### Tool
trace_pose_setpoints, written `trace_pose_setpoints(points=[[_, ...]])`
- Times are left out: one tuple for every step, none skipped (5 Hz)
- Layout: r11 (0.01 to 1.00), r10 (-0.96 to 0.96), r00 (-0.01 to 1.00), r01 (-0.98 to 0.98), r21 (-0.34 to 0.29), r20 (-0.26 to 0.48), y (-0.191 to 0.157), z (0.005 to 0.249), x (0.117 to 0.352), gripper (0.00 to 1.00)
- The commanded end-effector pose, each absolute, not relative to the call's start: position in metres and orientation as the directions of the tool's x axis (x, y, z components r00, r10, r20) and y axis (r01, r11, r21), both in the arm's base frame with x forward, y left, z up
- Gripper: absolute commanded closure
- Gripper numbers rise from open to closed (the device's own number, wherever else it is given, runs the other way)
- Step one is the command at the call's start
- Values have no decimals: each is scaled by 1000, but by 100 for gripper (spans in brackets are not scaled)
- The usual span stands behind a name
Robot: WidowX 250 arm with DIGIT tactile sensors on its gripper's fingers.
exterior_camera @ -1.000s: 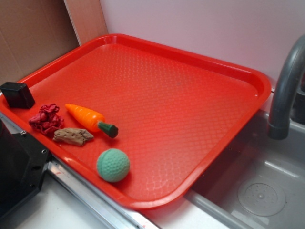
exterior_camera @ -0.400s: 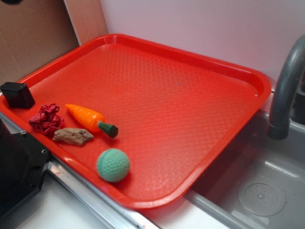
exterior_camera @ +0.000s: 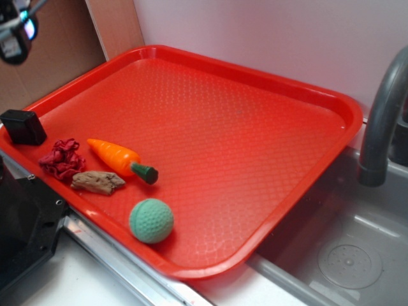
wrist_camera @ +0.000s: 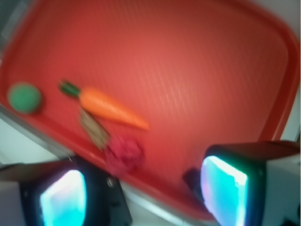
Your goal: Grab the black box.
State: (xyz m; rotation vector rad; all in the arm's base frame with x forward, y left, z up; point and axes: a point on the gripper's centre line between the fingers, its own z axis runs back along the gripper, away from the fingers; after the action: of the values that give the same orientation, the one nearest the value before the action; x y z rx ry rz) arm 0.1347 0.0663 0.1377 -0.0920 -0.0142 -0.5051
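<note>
The black box is a small matte block on the left rim of the red tray. In the blurred wrist view the black box shows partly, just left of my right pad. My gripper enters at the top left corner of the exterior view, high above and behind the box. In the wrist view my gripper stands open and empty, with glowing pads wide apart.
On the tray lie an orange toy carrot, a red crumpled thing, a brown piece and a green ball. A black machine body stands front left. A grey faucet and sink are on the right.
My gripper has come into the exterior view at the top left corner, moving down; one second ago it was out of view. The objects on the tray have not moved.
</note>
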Motion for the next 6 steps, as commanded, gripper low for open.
trace_pose_setpoints(points=[[874,-470,869,482,53,-153,115,86,109,0],[874,-470,869,482,53,-153,115,86,109,0],[874,-470,869,482,53,-153,115,86,109,0],[874,-470,869,482,53,-153,115,86,109,0],[874,-470,869,482,53,-153,115,86,109,0],[821,-540,809,567,69,-232,124,66,108,0]])
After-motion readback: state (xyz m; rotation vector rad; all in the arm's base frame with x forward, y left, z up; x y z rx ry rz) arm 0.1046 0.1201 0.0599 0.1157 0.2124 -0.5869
